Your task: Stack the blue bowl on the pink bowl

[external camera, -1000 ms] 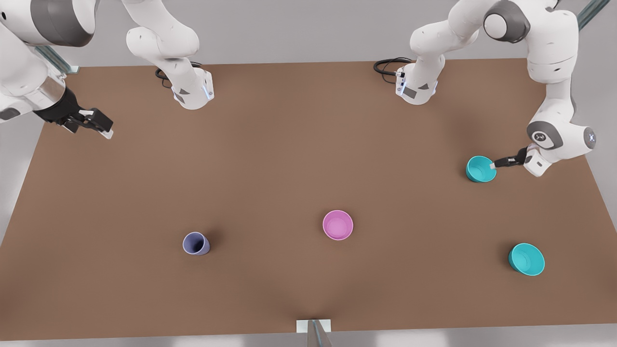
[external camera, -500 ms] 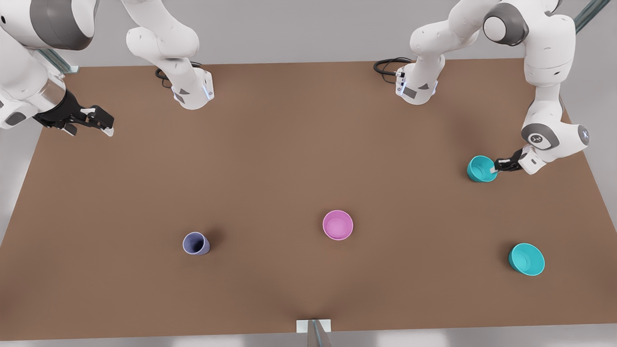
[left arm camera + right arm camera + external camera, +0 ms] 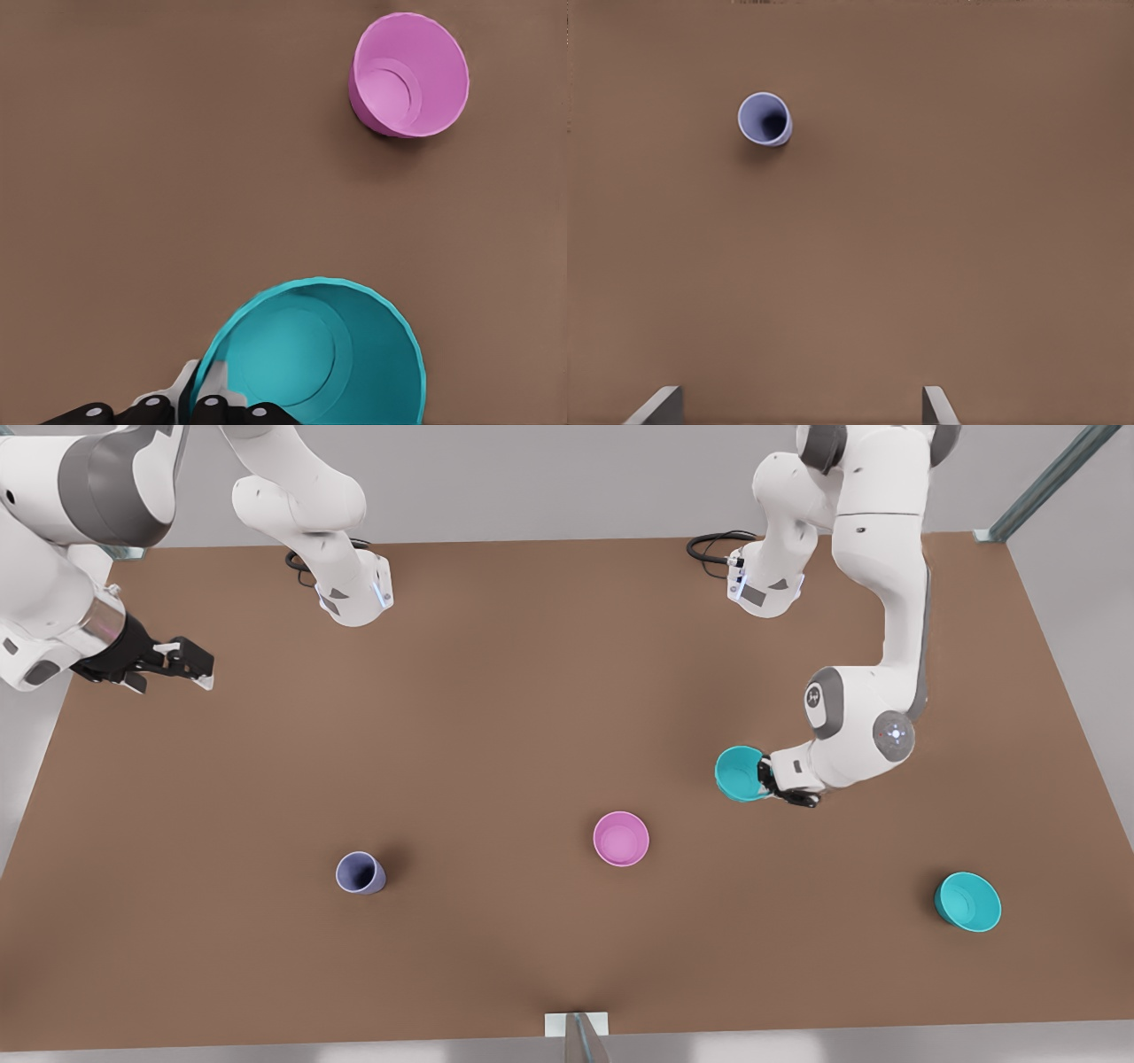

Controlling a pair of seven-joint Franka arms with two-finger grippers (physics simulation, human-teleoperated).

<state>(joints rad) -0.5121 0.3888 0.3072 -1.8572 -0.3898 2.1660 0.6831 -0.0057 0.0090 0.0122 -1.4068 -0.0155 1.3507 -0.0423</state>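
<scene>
Since the earlier frames, the blue bowl (image 3: 739, 773) had been carried from near the table's far right edge toward the middle, pinched at its rim by the left gripper (image 3: 767, 779).

From the front, the bowl was seen held tilted, up and to the front view's right of the pink bowl (image 3: 621, 839), which stood near the table's centre. The right gripper (image 3: 190, 666) waited, fingers apart and empty, over the far left edge.

From the left wrist, the fingers (image 3: 199, 390) were seen closed across the bowl's (image 3: 310, 354) thin wall, the pink bowl (image 3: 409, 75) lying well apart. The plastic was judged light, stiff and slippery; the rim remained the sensible hold.

From the right wrist, a lavender cup (image 3: 765, 119) was seen below.
</scene>
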